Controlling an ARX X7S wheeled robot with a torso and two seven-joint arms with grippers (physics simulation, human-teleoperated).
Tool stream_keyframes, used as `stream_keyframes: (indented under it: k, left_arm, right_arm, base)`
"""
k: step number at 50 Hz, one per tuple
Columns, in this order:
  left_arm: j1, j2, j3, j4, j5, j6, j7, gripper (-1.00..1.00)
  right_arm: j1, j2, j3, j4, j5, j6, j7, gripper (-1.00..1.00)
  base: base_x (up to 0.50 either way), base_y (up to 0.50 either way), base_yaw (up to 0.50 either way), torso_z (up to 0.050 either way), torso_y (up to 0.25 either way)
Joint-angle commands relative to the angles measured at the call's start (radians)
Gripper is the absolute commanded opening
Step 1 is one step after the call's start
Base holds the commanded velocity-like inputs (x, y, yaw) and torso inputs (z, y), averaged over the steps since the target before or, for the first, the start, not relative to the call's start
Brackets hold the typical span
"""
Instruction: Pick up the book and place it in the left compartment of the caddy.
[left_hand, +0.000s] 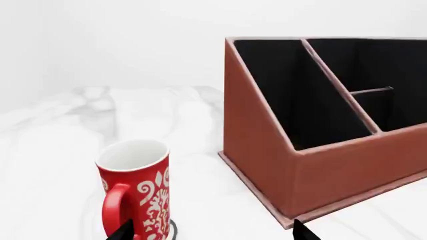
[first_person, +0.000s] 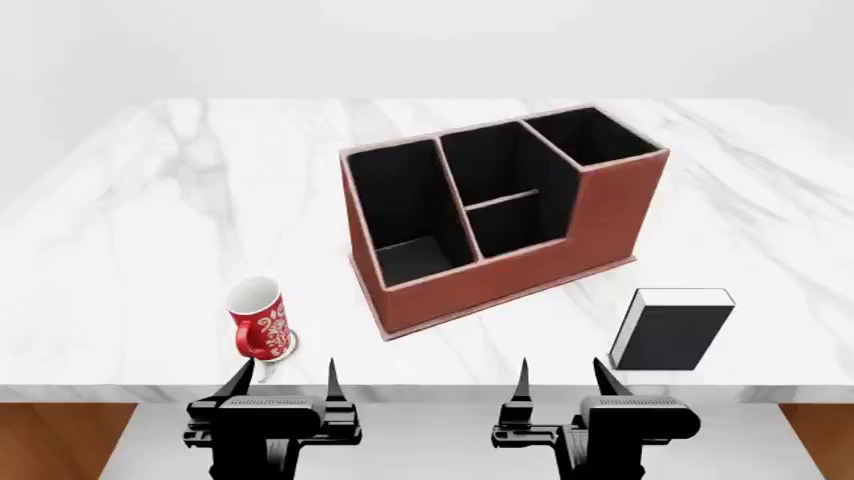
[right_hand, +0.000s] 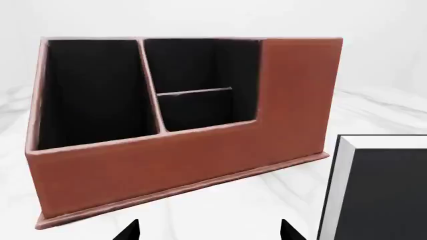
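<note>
The black book (first_person: 674, 333) with white page edges stands upright on the marble table near its front right edge; its cover fills the corner of the right wrist view (right_hand: 377, 192). The reddish-brown caddy (first_person: 534, 255) sits mid-table, its left compartment (first_person: 404, 215) long, black-lined and holding nothing, also seen from both wrists (left_hand: 293, 92) (right_hand: 97, 92). My right gripper (first_person: 561, 378) hangs open at the table's front edge, just left of the book. My left gripper (first_person: 284, 378) is open too, next to the mug, nothing between its fingers.
A red patterned mug (first_person: 259, 318) stands at the front left, close to my left gripper, and shows large in the left wrist view (left_hand: 133, 190). The table's front edge (first_person: 427, 392) runs just ahead of both grippers. White wall lies behind.
</note>
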Motion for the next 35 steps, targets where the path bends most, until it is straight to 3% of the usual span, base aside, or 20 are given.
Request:
stream_keyframes:
  k: [1, 14, 35]
  left_arm:
    - [0.008, -0.015, 0.024, 0.016, -0.006, -0.001, -0.023, 1.0]
    - [0.001, -0.052, 0.056, 0.011, -0.087, -0.002, -0.035, 1.0]
    - [0.002, -0.081, 0.094, -0.006, -0.1, 0.023, -0.073, 1.0]
  right_arm:
    - [-0.019, 0.02, -0.028, -0.03, 0.004, -0.011, 0.012, 1.0]
    - [-0.024, 0.059, -0.078, -0.033, 0.037, -0.017, 0.021, 1.0]
    - [-0.023, 0.085, -0.107, -0.02, 0.064, -0.022, 0.055, 1.0]
  base:
    - [0.0, 0.0, 0.0, 0.0, 0.0]
    - [0.0, 0.0, 0.0, 0.0, 0.0]
    - [0.0, -0.5, 0.0, 0.0, 0.0]
